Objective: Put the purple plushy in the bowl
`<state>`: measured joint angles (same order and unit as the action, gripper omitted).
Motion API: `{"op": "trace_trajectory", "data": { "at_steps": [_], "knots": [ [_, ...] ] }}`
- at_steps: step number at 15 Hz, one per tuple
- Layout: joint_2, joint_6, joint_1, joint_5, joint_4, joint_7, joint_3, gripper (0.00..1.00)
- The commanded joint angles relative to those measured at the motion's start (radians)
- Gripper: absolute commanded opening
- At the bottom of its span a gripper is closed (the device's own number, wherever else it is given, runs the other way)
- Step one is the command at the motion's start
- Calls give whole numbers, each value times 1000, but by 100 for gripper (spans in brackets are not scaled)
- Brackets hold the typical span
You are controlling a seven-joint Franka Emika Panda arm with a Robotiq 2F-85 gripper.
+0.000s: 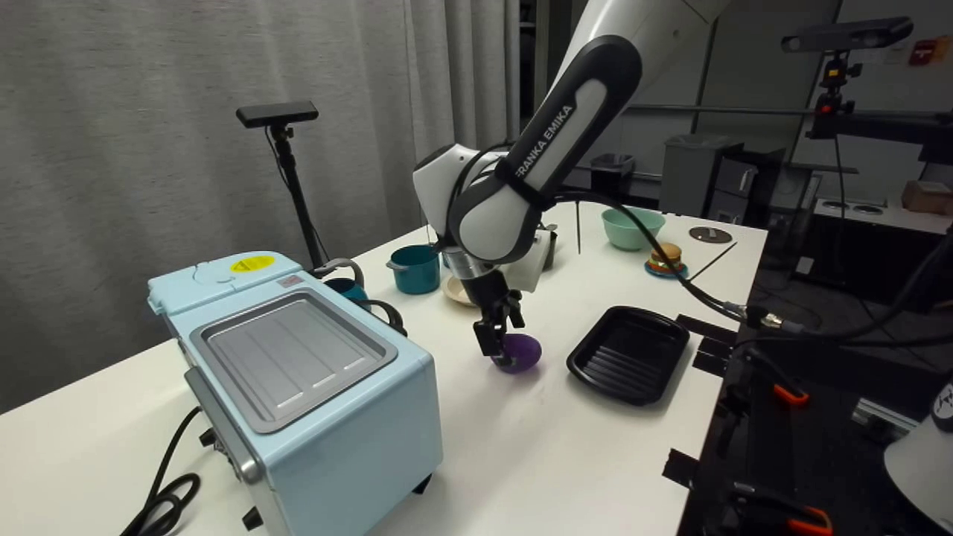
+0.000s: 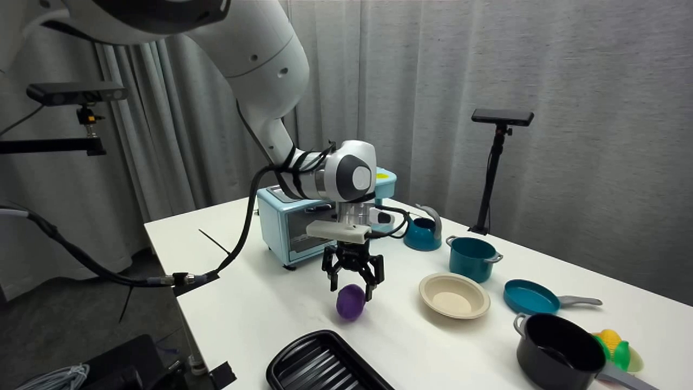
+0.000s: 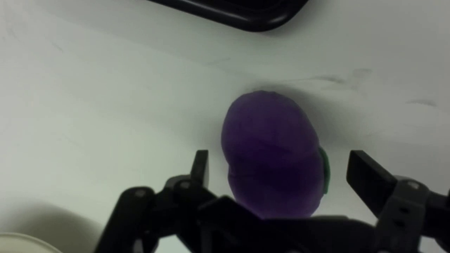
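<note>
Fingers (image 3: pixel 371 181), pair: standing apart, I'm seeing. Purple plushy (image 3: pixel 272 151), one: resting on worktop (image 2: pixel 260 303) between them. Beige bowl (image 2: pixel 453 301), one: sitting off to their side.

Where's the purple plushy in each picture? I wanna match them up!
In an exterior view: purple plushy, a little right of and below the middle; black tray to its right.
In an exterior view: purple plushy, straight below the middle; black tray lower still.
Wrist view: purple plushy, large, right of the middle; black tray cut off at the top.
Shared landmark: that black tray.
</note>
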<state>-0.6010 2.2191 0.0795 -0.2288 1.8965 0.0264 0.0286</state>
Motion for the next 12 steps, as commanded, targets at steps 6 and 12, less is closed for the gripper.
{"op": "trace_trajectory", "data": {
  "at_steps": [6,12],
  "knots": [
    [-35,-53,44,-24,-69,39,-40,35],
    [74,-35,45,-29,-50,80,-63,6]
  ]
}}
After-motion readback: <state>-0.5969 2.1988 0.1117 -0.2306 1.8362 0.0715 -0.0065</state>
